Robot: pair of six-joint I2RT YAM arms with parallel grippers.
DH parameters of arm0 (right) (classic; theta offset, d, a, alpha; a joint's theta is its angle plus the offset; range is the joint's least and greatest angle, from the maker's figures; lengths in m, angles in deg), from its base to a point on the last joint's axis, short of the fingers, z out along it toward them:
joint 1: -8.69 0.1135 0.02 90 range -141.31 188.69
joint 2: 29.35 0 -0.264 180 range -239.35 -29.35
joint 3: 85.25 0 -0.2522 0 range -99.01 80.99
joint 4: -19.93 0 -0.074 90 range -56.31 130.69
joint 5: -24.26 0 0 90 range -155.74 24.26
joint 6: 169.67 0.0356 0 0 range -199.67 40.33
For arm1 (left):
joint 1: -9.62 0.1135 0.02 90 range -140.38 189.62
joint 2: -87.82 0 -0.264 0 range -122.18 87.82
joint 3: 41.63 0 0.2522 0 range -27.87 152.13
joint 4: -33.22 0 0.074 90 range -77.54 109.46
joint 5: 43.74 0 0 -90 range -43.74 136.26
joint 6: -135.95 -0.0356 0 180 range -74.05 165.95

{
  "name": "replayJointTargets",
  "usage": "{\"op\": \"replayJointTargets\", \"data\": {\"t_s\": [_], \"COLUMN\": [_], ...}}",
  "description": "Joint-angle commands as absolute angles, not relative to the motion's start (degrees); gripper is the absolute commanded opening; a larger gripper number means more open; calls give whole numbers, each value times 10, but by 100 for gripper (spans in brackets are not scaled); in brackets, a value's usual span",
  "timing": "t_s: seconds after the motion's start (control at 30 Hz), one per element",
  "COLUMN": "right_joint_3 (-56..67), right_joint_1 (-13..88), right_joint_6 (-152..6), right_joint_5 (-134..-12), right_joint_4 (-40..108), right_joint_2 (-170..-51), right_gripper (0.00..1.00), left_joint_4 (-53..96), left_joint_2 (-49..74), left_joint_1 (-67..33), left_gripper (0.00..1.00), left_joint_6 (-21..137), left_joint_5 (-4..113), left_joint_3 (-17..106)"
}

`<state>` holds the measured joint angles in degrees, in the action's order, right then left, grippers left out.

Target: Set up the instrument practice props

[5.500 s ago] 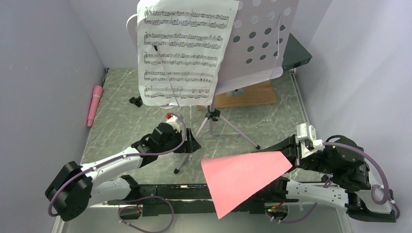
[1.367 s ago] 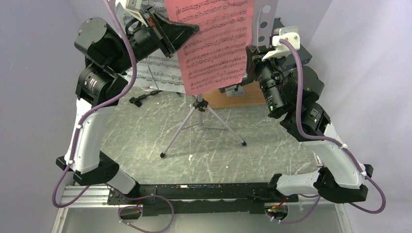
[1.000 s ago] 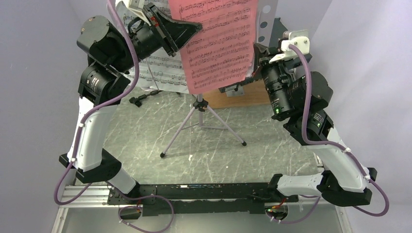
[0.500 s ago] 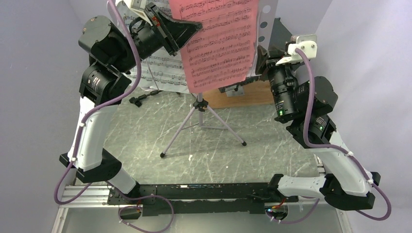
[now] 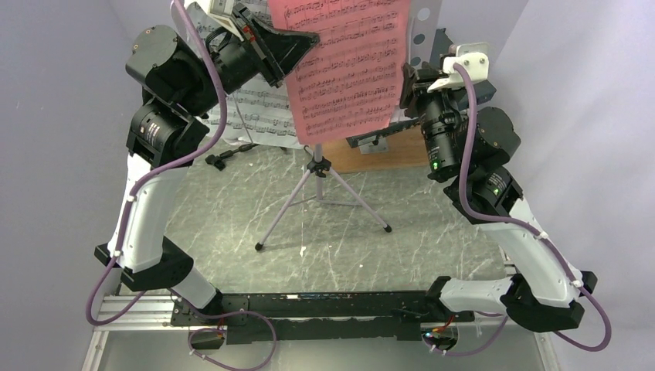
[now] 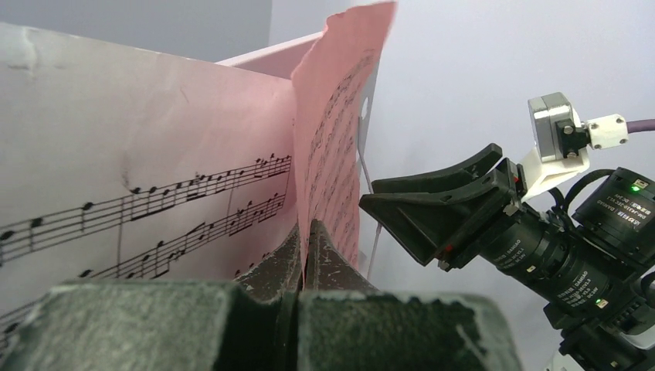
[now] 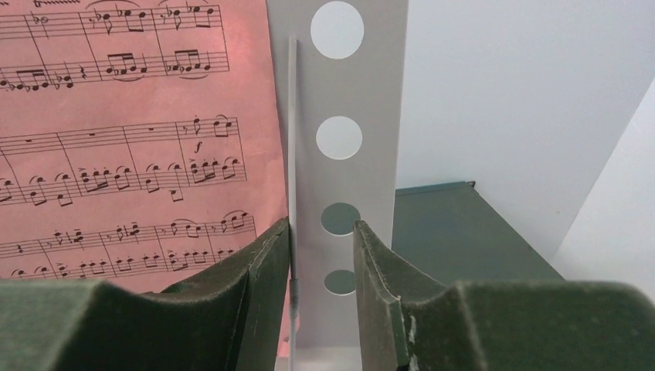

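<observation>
Around pink sheet (image 6: 334, 131), left hand (image 6: 303, 236) tight

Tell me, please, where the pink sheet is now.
Top view, upper centre: the pink sheet leans against the lavender desk, right of the white sheet, its left edge pinched by the left gripper.

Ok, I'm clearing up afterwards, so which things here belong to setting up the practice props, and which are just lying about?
Part of the job: pink music sheet, pinched in the left pincer; white music sheet; lavender perforated desk; silver tripod; small black mic stand.

Lying about: dark flat box behind the desk; wooden board at the back.
</observation>
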<state>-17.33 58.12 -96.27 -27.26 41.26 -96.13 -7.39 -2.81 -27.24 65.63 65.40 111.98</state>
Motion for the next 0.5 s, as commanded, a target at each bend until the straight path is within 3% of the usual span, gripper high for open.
{"op": "replayJointTargets", "data": {"t_s": [0.0, 0.1, 0.47], "right_joint_3": [-189, -167, -192], "right_joint_1": [572, 570, 549], "right_joint_6": [-938, -934, -930], "right_joint_5": [-296, -306, -338], "right_joint_4": [414, 389, 409], "right_joint_2": [-952, -935, -965], "right_gripper": [37, 35, 15], "left_joint_4": [-62, -60, -56], "left_joint_2": [-25, -24, -39], "left_joint_1": [-276, -276, -276], "left_gripper": [0, 0, 0], "left_joint_6": [635, 632, 628], "left_joint_5": [637, 633, 642], "left_joint_3": [1132, 1129, 1148]}}
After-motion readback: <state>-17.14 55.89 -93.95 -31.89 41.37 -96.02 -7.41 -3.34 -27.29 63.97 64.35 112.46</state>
